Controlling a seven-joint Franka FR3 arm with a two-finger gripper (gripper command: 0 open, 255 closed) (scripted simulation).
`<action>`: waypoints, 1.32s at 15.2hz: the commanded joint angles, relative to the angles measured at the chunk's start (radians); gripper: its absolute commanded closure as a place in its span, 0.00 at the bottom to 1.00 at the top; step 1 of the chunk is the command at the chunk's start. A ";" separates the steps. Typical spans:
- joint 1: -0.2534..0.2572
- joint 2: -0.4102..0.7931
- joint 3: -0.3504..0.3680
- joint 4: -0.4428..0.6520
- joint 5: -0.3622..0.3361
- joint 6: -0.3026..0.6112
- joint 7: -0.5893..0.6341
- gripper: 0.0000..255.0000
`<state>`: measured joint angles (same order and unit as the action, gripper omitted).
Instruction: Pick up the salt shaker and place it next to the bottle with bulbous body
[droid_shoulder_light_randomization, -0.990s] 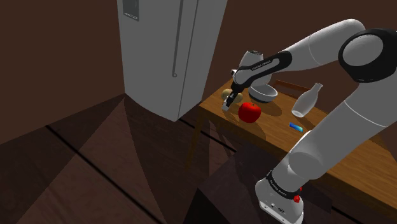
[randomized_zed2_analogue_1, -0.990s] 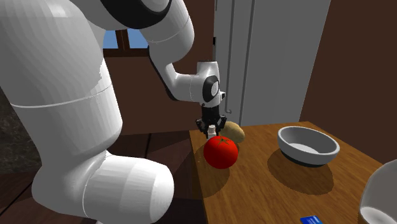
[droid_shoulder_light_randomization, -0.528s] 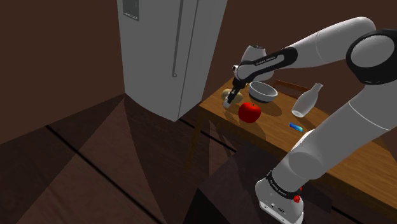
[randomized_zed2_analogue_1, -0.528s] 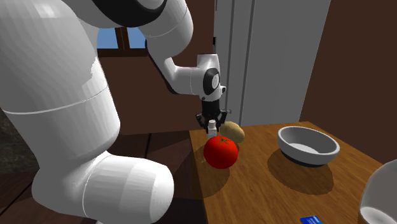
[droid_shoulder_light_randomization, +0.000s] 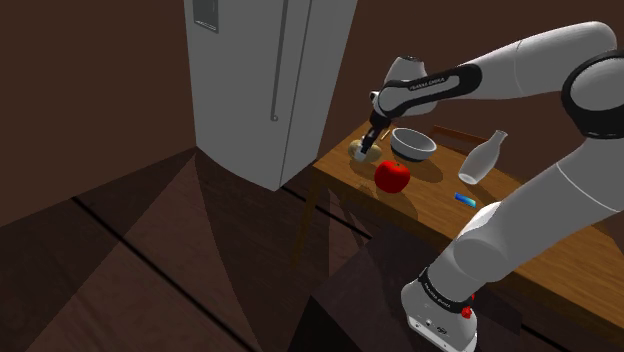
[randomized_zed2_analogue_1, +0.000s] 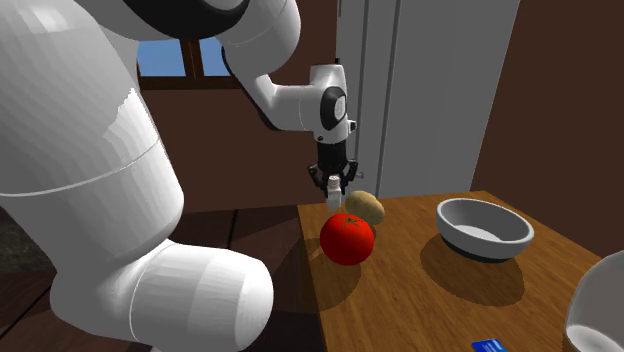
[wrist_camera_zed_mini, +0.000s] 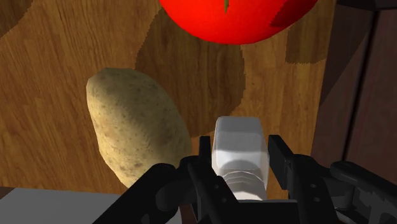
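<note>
White and heavy, the arm's base sits on its stand closest to me, at the near end of a long wooden table. Along the boards lies a small blue object. Just past it stands the white bottle with its swollen body and narrow neck, upright and well apart from everything at the far end.

Further on, a red round fruit rests on the wood. A pale, shallow bowl sits beside it, toward the shoulder view's right. Beyond the fruit, near the table's far corner, lies a brown potato.

Over that corner the arm bends down, and its black gripper points at the table. The jaws are clamped on the salt shaker, a small white thing with a squarish head and a ribbed neck. One black finger presses each side of it. The shaker hangs in the air, clear of the wood, just beside the potato and higher than the top of the fruit. From the wrist view the potato lies under it a little to one side, and the fruit lies further out past it.

Behind the table rises a tall grey fridge on a dark plank floor. In the brown wall behind the arm is a window showing blue.
</note>
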<state>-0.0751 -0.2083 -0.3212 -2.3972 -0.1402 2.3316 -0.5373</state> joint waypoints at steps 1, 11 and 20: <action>0.000 -0.016 0.004 0.016 -0.002 -0.032 0.003 1.00; 0.001 -0.071 0.017 0.104 -0.006 -0.174 0.004 1.00; 0.004 -0.099 0.027 0.200 -0.004 -0.298 0.002 1.00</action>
<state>-0.0714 -0.3050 -0.2942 -2.2071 -0.1441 2.0463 -0.5339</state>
